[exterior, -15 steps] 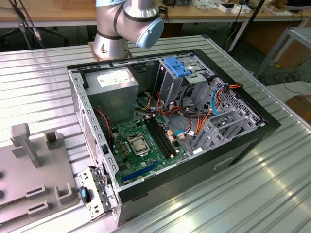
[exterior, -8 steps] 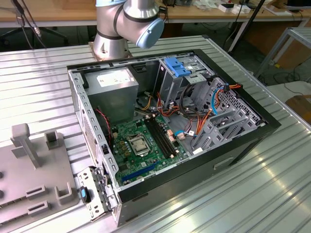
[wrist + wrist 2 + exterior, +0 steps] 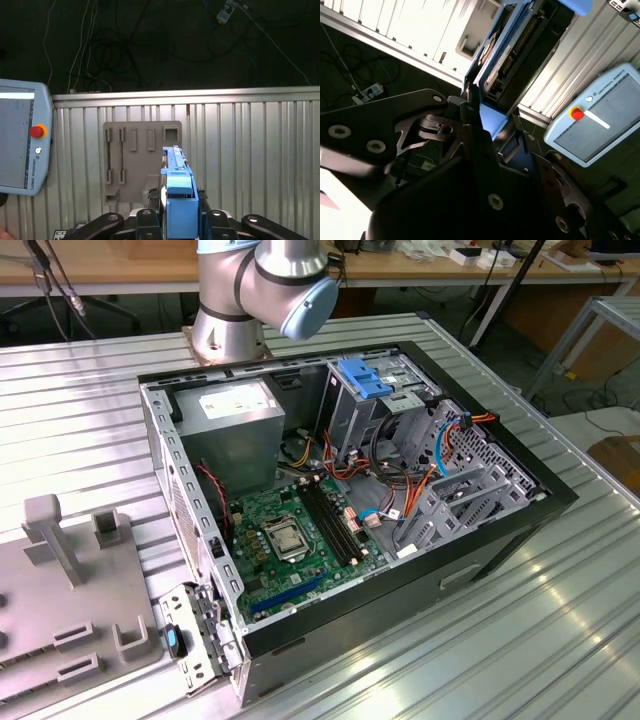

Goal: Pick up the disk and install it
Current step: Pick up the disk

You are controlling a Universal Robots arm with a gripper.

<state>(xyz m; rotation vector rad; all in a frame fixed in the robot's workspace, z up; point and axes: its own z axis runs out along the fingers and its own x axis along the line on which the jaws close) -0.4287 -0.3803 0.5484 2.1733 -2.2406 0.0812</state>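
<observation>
The black gripper (image 3: 179, 207) clenches the flat blue-railed disk (image 3: 177, 175) over the ribbed metal worktop (image 3: 250, 150). An open black computer case (image 3: 340, 490) sits at the silver arm base's (image 3: 230, 320) six o'clock.

Bright glare across the metal table (image 3: 560, 620); dark, shadowy wrist-view foregrounds.

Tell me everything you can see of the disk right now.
The disk is seen edge-on in both wrist views: a flat, slim body with a dark face, a silvery labelled side and bright blue plastic rails. The end effector is shut on it, clamping its two flat sides, and its far end sticks out free.
</observation>
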